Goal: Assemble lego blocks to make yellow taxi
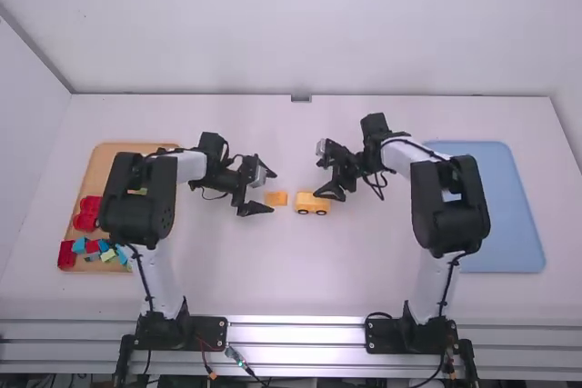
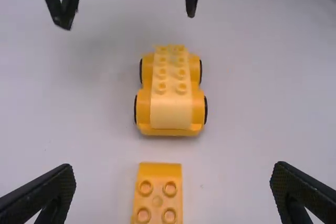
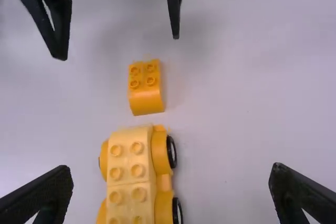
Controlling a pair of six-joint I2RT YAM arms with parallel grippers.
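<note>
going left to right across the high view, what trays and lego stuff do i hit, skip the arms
tan tray holding loose blocks → small orange-yellow block → yellow wheeled car → blue tray

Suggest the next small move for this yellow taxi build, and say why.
Probably bring the left gripper around the loose orange block and close on it: its fingers are open, and the block lies apart from the wheeled car.

The yellow car (image 2: pixel 171 95) looks smooth plastic, the table (image 1: pixel 300 283) perhaps matt.
</note>
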